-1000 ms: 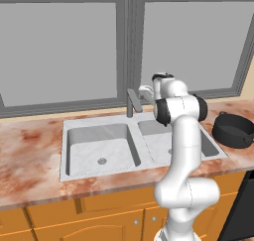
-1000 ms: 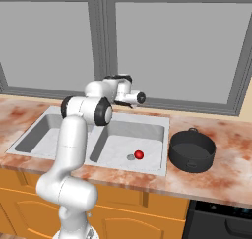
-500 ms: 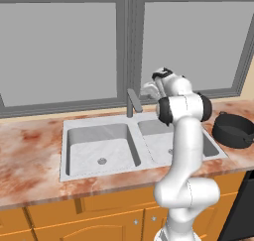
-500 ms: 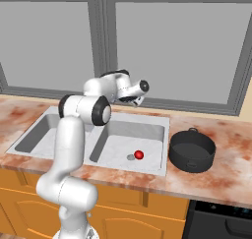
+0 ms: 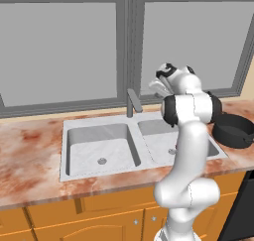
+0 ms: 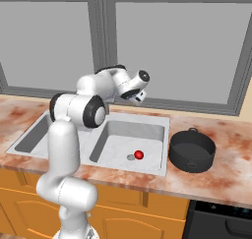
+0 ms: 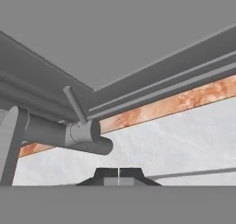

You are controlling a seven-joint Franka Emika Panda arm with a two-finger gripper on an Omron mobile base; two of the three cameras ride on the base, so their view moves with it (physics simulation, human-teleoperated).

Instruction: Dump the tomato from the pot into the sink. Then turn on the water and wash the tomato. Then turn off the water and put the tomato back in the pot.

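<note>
Closed, empty two-finger gripper [image 6: 139, 96] has swung up from the grey faucet [image 5: 131, 102]; small red tomato [image 6: 139, 155] awaits retrieval.

The white arm rises, elbow bent, wrist turned sideways; the gripper [image 6: 140, 96] has its jaws pressed together, nothing between them.

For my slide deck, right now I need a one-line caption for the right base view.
Tomato lies in the sink basin beside the pot; shut end effector raised above.
</note>
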